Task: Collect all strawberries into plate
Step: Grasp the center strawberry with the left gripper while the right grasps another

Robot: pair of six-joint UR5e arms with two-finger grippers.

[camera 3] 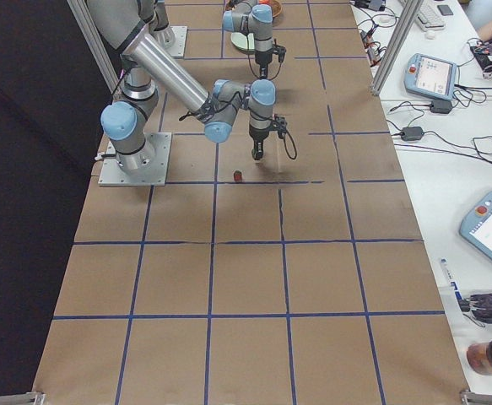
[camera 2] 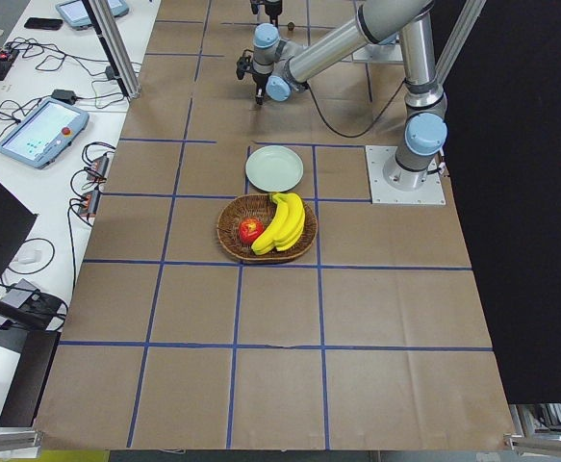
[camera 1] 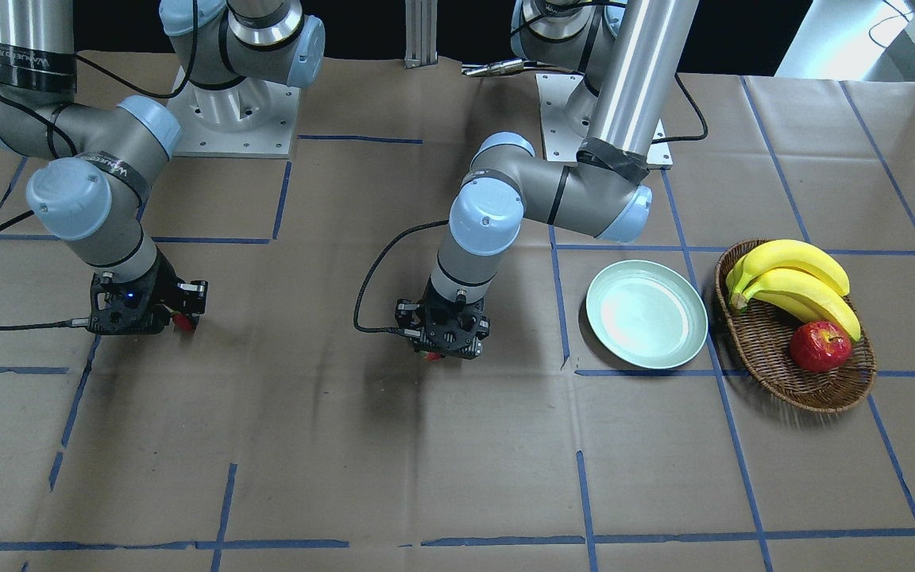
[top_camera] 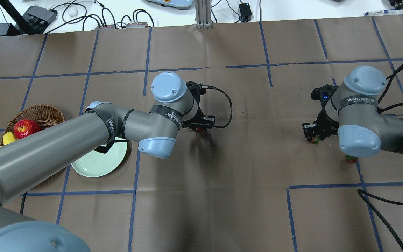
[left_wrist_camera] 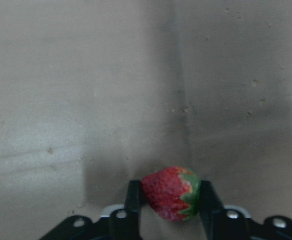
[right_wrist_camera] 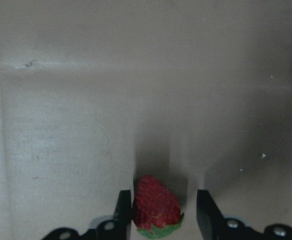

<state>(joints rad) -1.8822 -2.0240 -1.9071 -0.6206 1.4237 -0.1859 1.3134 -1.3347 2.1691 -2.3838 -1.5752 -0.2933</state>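
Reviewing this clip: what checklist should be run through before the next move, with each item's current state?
1. Left end effector gripping the left strawberry: ok, both fingers touch it.
2. Right end effector closed on the right strawberry: not ok, a gap shows at one finger.
3. Plate free to receive strawberries: ok, nothing is on it.
4. Third strawberry located: ok, loose on the table.
5. Left strawberry lifted off the table: cannot tell.

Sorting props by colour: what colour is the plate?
The plate is glossy pale mint green, clearest in the exterior front-facing view.
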